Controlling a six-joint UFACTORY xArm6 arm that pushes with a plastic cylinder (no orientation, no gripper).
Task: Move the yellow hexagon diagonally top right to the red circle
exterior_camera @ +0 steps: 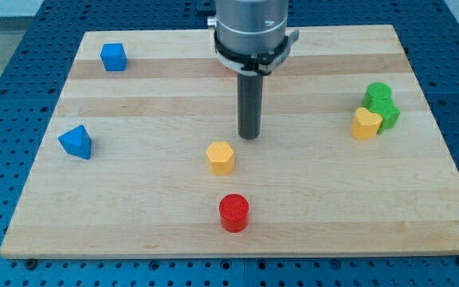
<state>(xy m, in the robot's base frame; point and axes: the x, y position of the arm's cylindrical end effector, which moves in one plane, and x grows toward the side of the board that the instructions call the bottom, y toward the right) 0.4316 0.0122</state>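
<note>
The yellow hexagon (221, 158) lies on the wooden board near its middle. The red circle (233, 213) lies just below it, slightly to the view's right, near the bottom edge. My tip (249, 136) stands on the board just up and right of the yellow hexagon, a small gap apart from it. The rod hangs from the grey arm at the view's top centre.
A blue cube (113, 57) sits at the top left and a blue triangle (76, 142) at the left. A yellow heart (365, 124) touches two green blocks (382, 105) at the right. The board (134, 223) rests on a blue perforated table.
</note>
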